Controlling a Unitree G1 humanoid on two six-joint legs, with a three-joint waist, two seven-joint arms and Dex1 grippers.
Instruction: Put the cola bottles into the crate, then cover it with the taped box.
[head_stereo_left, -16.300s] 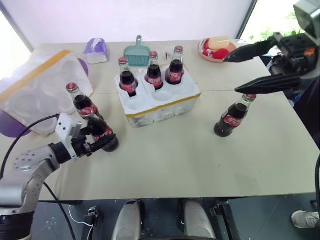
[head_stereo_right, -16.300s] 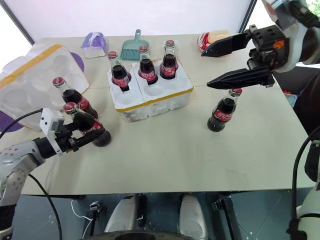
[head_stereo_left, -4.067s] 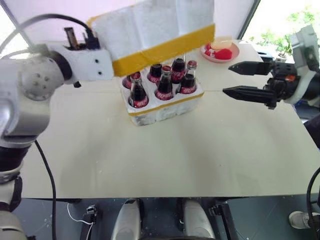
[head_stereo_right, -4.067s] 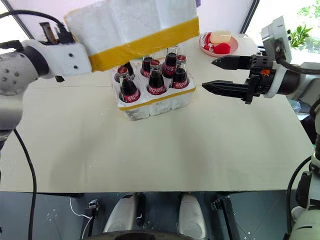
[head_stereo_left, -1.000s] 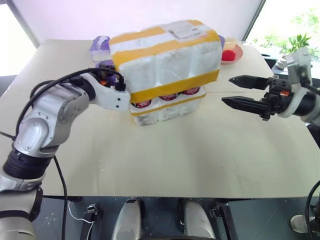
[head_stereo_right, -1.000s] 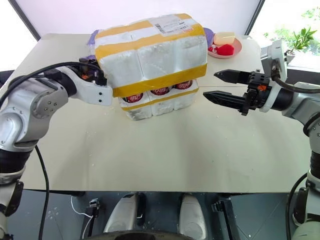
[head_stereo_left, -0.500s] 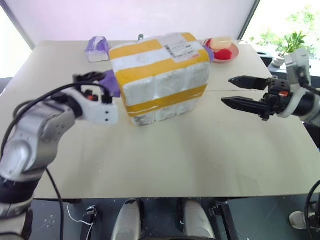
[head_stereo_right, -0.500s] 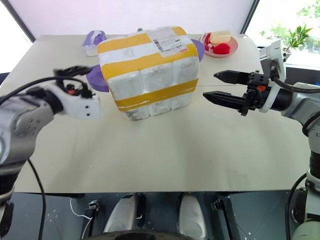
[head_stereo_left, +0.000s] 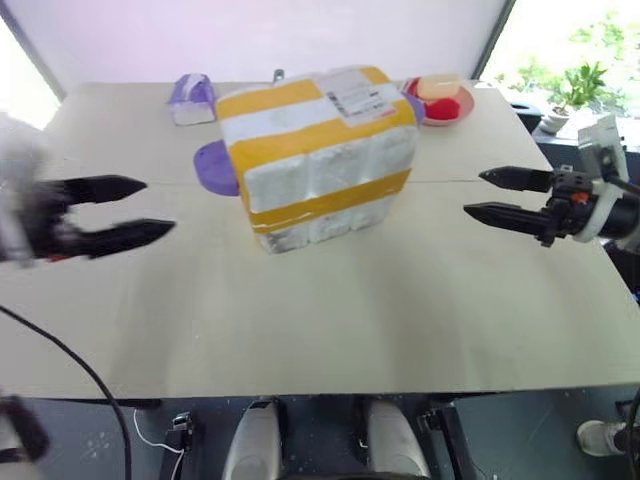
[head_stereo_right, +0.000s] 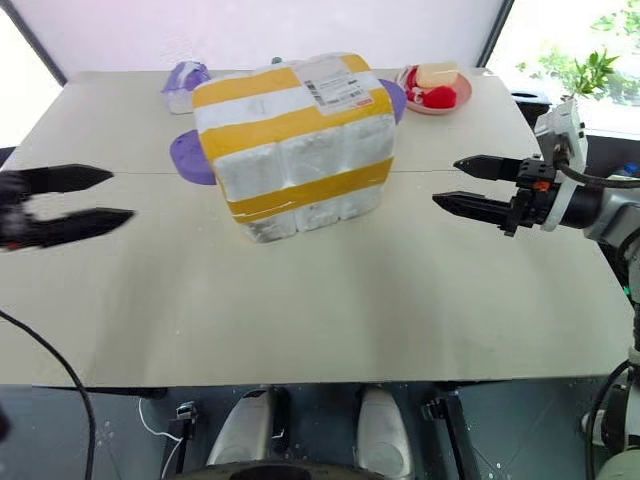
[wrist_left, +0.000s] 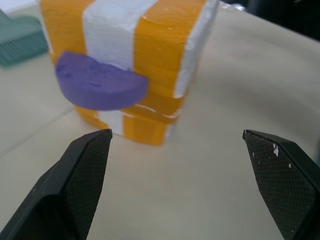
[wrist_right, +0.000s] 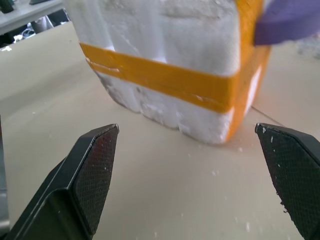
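Observation:
The taped box (head_stereo_left: 318, 140), white foam with wide yellow bands and a paper label on top, stands mid-table over the crate (head_stereo_left: 322, 226). Only the crate's white lower wall shows, under the yellow seam. The cola bottles are hidden beneath the box. My left gripper (head_stereo_left: 158, 207) hangs open well to the left of the box, touching nothing. In the left wrist view its fingers (wrist_left: 85, 170) frame the box's end (wrist_left: 150, 45). On the other side my right gripper (head_stereo_left: 473, 193) is open and empty, pointing at the box (wrist_right: 175, 35) from a distance.
A purple handle sticks out from the box's left end. A purple tissue pack (head_stereo_left: 192, 98) and a teal dustpan (wrist_left: 20, 42) lie at the back. A pink plate of food (head_stereo_left: 446, 100) sits at the back right. Bare tabletop lies in front.
The box has dropped fully onto the crate, hiding the bottle labels. My left gripper has opened, let go of the box and pulled away to the left. My right gripper has drifted slightly right.

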